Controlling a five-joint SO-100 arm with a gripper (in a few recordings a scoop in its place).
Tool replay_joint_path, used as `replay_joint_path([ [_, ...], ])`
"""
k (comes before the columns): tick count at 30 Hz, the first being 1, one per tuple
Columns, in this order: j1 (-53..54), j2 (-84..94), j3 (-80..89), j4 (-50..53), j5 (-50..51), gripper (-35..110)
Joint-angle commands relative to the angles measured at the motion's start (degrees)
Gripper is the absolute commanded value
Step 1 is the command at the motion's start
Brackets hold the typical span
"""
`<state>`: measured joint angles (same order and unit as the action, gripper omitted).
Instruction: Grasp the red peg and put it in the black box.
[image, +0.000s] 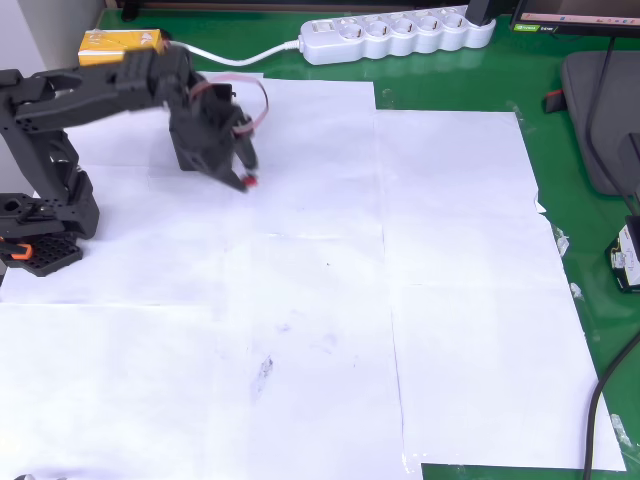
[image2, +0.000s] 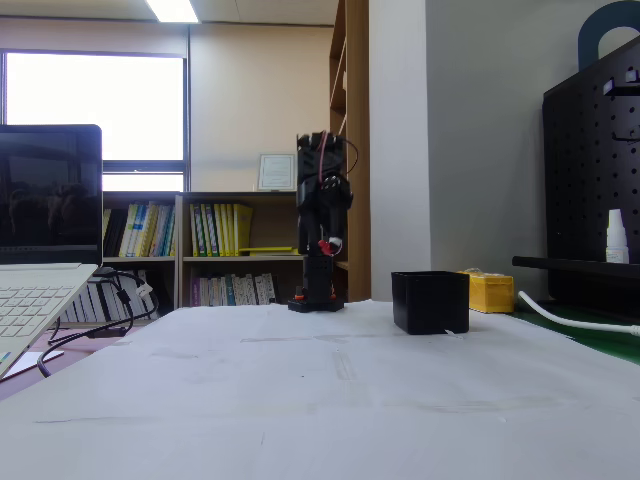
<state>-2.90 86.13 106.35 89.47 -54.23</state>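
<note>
Overhead view: peg pinched, arm raised over the paper

Overhead, we see white paper sheets (image: 330, 300) covering a green table (image: 560, 90), and they spread well out below and to the right of the pincer. The dark arm (image: 70, 100) reaches right from its base at the left edge. A white power strip (image: 395, 35) lies well above and to the right of the pincer, and a yellow block (image: 122, 43) sits above and to its left.

From the fixed view, the black box (image2: 430, 302) stands on the paper to the right of the pincer and lower than it — well apart.

We find the pincer (image: 243, 180) pointing down and to the right, its fingers pressed onto the red peg (image: 250, 182), which shows as a tiny red spot at the tips. In the fixed view the peg (image2: 324, 246) hangs above the table — clear of the paper.
</note>
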Motion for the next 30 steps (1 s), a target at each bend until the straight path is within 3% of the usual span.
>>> replay_joint_path([
  [1,-6.77,-2.02,5.54,4.92,3.16,0],
  [15,-33.66,-1.23,5.45,11.16,21.45,0],
  [21,-36.39,6.15,8.09,6.59,26.46,0],
  [30,-35.86,15.82,11.25,-0.44,26.1,0],
])
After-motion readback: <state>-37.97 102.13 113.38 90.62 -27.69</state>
